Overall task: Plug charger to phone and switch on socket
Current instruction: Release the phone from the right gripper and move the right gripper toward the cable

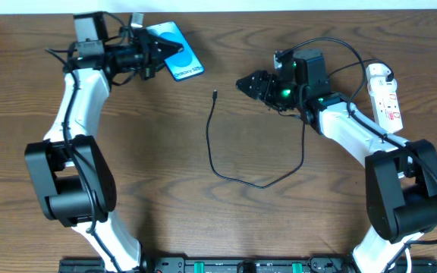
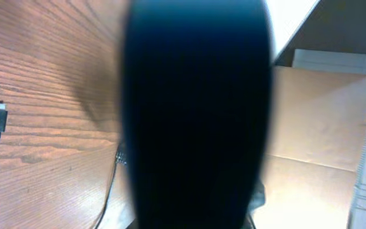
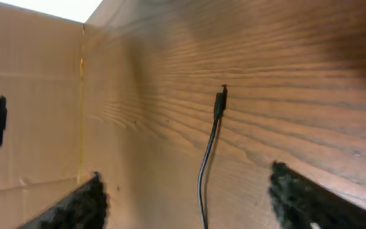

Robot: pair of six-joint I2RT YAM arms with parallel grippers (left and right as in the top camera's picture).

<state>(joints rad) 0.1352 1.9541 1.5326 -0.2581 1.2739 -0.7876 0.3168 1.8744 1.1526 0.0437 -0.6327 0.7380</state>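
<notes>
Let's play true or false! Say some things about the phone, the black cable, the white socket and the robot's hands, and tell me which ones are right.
1. The charger tip is plugged into the phone. False: the tip lies loose on the table, apart from the phone.
2. The right gripper is open. True.
3. The phone's screen is blue. True.
4. The socket lies in the middle of the table. False: it lies at the table's right end, beside the right arm.
</notes>
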